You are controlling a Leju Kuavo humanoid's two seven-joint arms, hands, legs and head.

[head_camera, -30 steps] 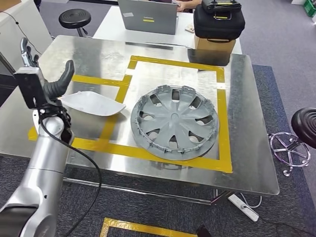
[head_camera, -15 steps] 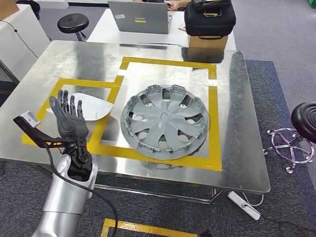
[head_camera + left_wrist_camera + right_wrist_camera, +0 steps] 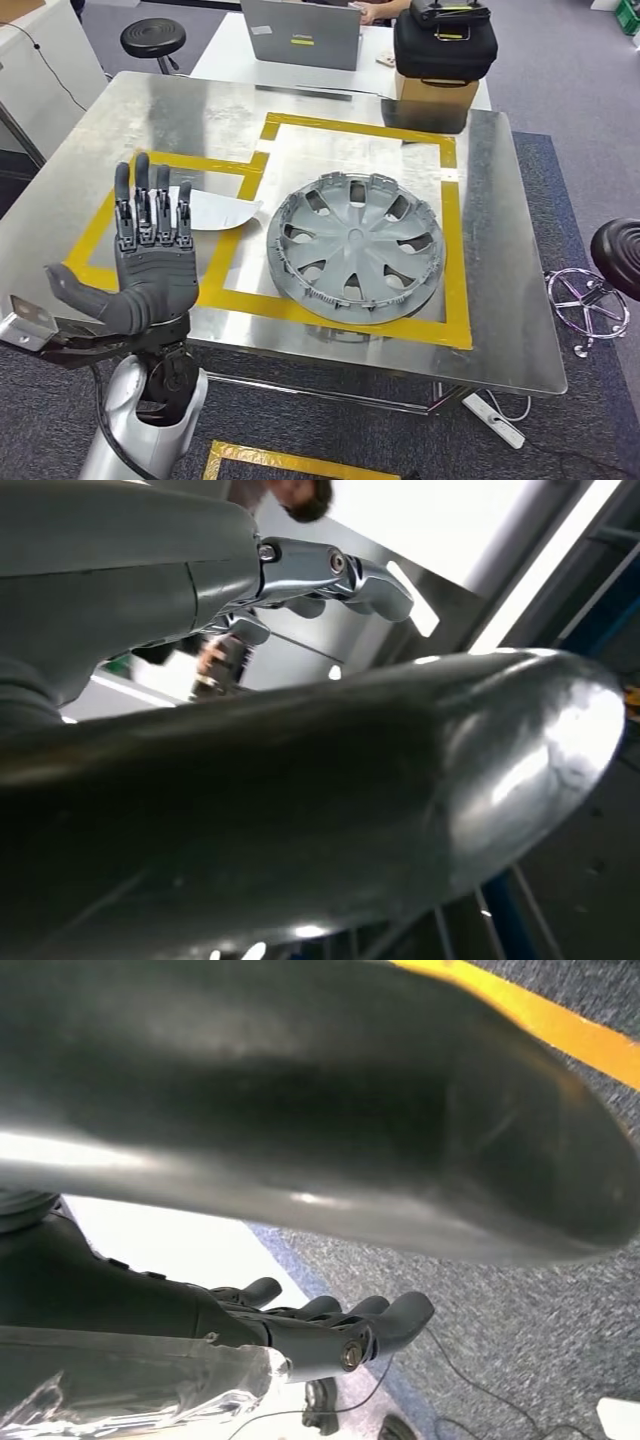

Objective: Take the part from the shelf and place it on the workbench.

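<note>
A white curved part (image 3: 223,210) lies on the metal workbench (image 3: 490,300) inside the smaller yellow-taped box, and my left hand hides its near end. The left hand (image 3: 151,265) is raised over the bench's front left edge, fingers upright and spread, holding nothing and apart from the part. In the left wrist view its thick thumb (image 3: 392,780) and straight fingers (image 3: 355,575) hold nothing. A grey wheel cover (image 3: 355,245) lies in the larger taped box. My right hand (image 3: 340,1332) hangs over grey carpet with its fingers stretched out, nothing in them.
Behind the bench stands a white table with a laptop (image 3: 302,35) and a black case (image 3: 444,42) on a cardboard box (image 3: 436,95). Black stools stand at the back left (image 3: 151,38) and right (image 3: 619,250). A power strip (image 3: 494,418) lies on the floor.
My left hand has drawn back from the white part toward the bench's front edge, turned and risen closer to the camera, fingers spread. The part stays on the bench. The view shifted slightly.
</note>
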